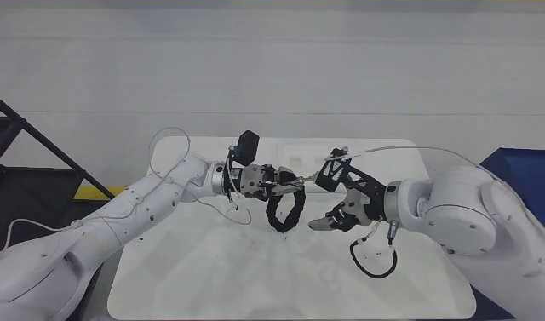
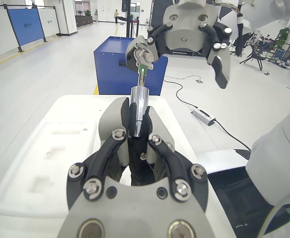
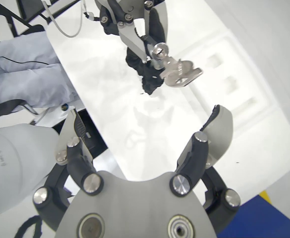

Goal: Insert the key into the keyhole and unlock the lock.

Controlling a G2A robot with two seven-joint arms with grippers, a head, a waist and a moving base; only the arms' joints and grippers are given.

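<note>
The key is already in the lock, sticking out at its 3 o'clock end in the top view. The left jaws grip the lock above the desk. The right jaws gape wide near the key. I think only the turn is left.

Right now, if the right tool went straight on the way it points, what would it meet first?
Most likely the key bunch sticking out of the lock that the left tool grips. The right tool is open and aimed at it; how far off is hard to judge.
</note>
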